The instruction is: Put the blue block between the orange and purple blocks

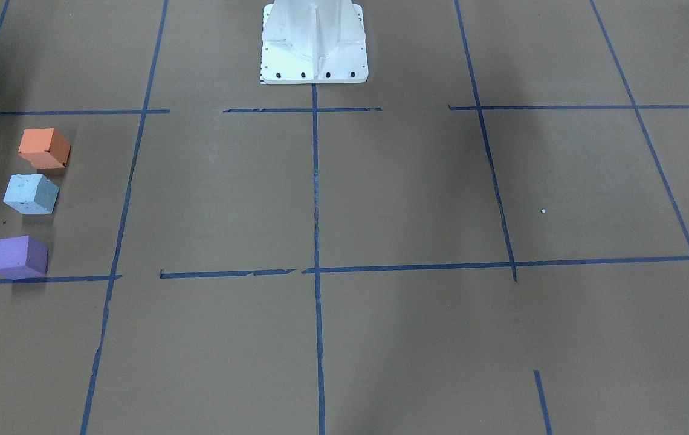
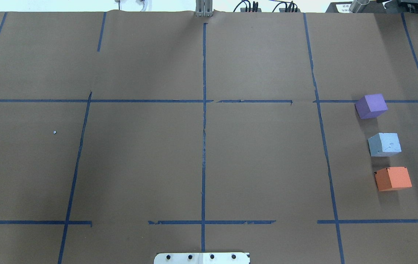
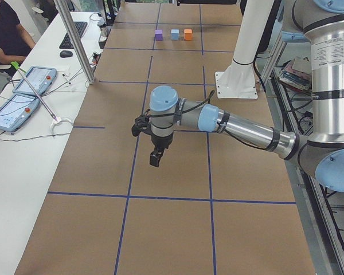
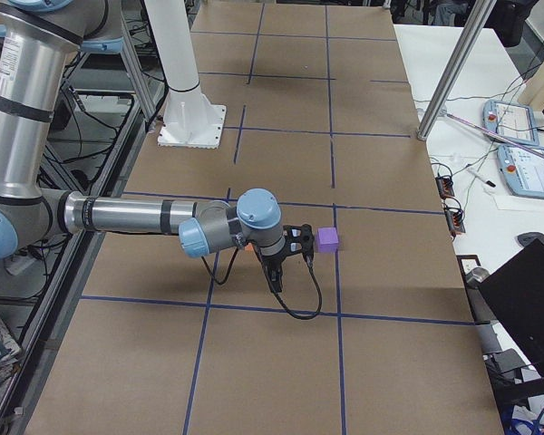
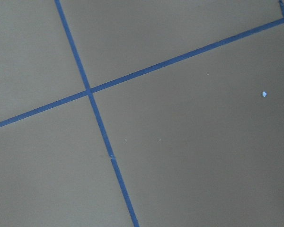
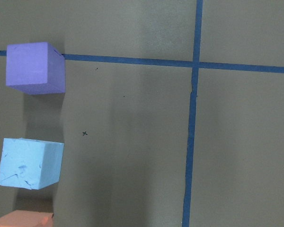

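The blue block [image 2: 384, 144] sits on the brown table between the purple block [image 2: 371, 106] and the orange block [image 2: 392, 178], in a row with gaps, on my right side. The right wrist view shows purple [image 6: 35, 67], blue [image 6: 30, 163] and a sliver of orange [image 6: 23, 219]. My right gripper [image 4: 276, 276] hangs above the table beside the purple block [image 4: 327, 239], holding nothing I can see; I cannot tell whether it is open or shut. My left gripper [image 3: 155, 157] hovers over bare table far from the blocks; its state is unclear too.
Blue tape lines [image 2: 204, 128] divide the brown paper table. The white post stands at the table's edge. A small white speck [image 2: 54, 132] lies on the left side. An operator's table with tablets [image 3: 23, 91] runs along the far side.
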Robot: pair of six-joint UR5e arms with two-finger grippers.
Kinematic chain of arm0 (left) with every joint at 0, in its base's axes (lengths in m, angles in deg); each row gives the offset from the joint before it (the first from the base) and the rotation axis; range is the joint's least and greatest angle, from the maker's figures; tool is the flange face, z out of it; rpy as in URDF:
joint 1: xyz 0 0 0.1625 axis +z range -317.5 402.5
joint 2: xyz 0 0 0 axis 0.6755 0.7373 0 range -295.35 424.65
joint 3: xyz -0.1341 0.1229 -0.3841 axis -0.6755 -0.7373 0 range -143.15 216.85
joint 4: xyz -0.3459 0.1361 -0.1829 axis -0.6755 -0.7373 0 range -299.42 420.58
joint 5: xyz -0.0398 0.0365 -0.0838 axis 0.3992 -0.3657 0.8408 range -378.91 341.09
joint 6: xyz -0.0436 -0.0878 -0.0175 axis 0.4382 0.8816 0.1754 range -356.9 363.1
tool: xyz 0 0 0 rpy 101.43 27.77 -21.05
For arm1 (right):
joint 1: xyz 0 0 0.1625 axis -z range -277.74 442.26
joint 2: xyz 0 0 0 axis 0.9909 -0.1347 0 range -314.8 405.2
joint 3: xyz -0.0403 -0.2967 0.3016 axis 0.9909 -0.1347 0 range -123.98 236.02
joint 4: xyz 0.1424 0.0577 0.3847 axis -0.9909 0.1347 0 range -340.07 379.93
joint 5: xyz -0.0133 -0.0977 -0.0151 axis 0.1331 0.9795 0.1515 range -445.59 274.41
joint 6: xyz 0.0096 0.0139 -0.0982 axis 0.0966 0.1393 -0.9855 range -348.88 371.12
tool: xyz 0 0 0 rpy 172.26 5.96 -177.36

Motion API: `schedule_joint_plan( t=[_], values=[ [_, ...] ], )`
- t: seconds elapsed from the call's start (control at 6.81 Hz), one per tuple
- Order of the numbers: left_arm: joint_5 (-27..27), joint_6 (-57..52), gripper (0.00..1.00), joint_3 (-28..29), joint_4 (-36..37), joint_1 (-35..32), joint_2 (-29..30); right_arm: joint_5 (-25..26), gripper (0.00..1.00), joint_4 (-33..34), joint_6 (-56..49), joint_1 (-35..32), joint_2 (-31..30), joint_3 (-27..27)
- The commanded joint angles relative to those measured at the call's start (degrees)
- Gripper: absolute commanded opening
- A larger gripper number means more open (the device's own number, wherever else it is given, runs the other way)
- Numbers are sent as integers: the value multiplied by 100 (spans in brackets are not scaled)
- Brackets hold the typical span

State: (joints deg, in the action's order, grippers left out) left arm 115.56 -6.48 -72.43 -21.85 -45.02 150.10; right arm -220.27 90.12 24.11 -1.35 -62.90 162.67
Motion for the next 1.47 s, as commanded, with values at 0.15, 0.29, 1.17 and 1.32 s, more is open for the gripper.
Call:
schedule_joint_plan(
  t=[0.15, 0.29, 1.17, 1.32],
  values=[
    [282, -53, 100, 891, -19, -205, 560, -268, 100, 74, -201, 168, -9, 31],
    [291, -36, 100, 778, 7, -205, 561, -260, 100, 66, -201, 318, 17, 22],
    [405, -27, 100, 627, -248, -205, 543, -260, 100, 66, -201, 311, 97, 40],
    [405, -18, 100, 627, -239, -205, 534, -260, 100, 66, -192, 311, 97, 40]
  ],
)
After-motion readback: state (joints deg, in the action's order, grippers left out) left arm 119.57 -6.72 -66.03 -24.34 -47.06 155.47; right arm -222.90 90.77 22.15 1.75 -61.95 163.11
